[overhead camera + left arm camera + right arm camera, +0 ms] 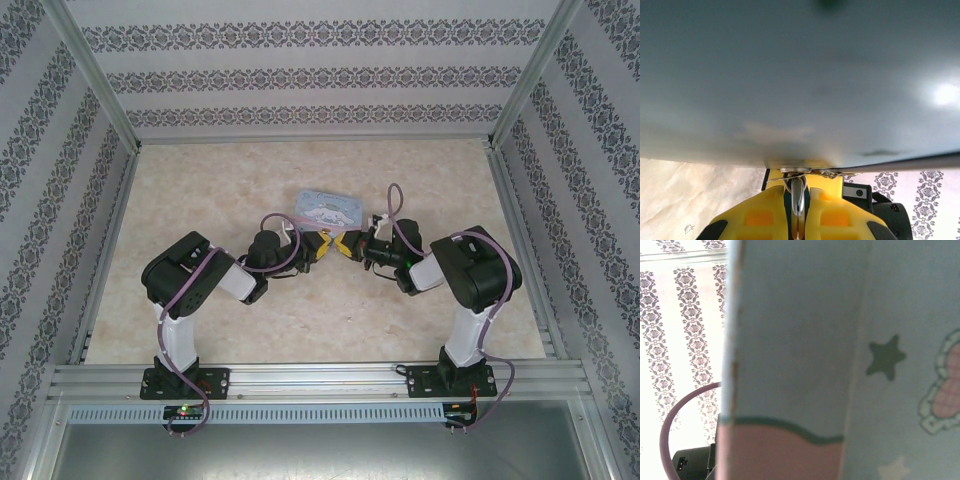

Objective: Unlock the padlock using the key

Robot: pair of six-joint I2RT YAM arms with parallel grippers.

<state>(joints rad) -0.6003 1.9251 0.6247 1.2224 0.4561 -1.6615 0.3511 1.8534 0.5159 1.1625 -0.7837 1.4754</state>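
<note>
Two units meet tip to tip, left pincer [324, 246] and right pincer [350, 246], at the near edge of a pale blue cartoon-printed tin [330, 209] on the counter [210, 190]; lettering unreadable. Left pincer: clamped on a slim silvery piece [798, 201], key or shackle unclear. Right pincer: closed; padlock too small to make out.

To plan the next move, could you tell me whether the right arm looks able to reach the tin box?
Probably yes: the right end effector, shut, sits close by the tin box with nothing between them. The left end effector, gripping a thin metal piece, is alongside.
</note>
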